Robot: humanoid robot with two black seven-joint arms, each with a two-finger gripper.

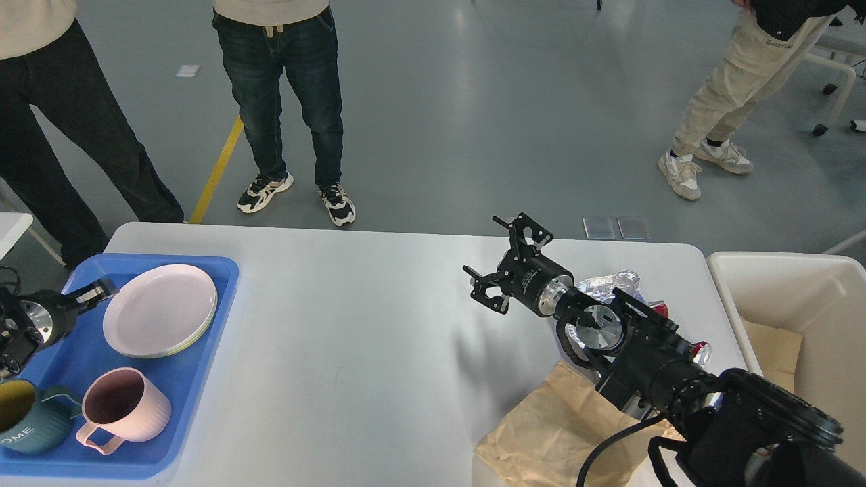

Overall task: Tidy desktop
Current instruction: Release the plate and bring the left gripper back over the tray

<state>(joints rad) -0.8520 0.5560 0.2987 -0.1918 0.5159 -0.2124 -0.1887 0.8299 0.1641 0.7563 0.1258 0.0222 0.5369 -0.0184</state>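
Note:
The white desktop (379,325) fills the lower view. At its left a blue tray (67,352) holds a pink plate (160,310) lying on a green plate (196,335), a pink mug (122,409) and a teal mug (27,419). My left gripper (95,293) hovers over the tray just left of the pink plate's rim; its fingers are too small to tell apart. My right gripper (502,261) is open and empty above the desktop's middle right. Crumpled foil (612,283) and a brown paper bag (561,426) lie under my right arm.
A cream bin (791,297) with brown paper inside stands off the table's right end. Red-capped items (659,310) peek out beside my right arm. Three people stand on the grey floor beyond the far edge.

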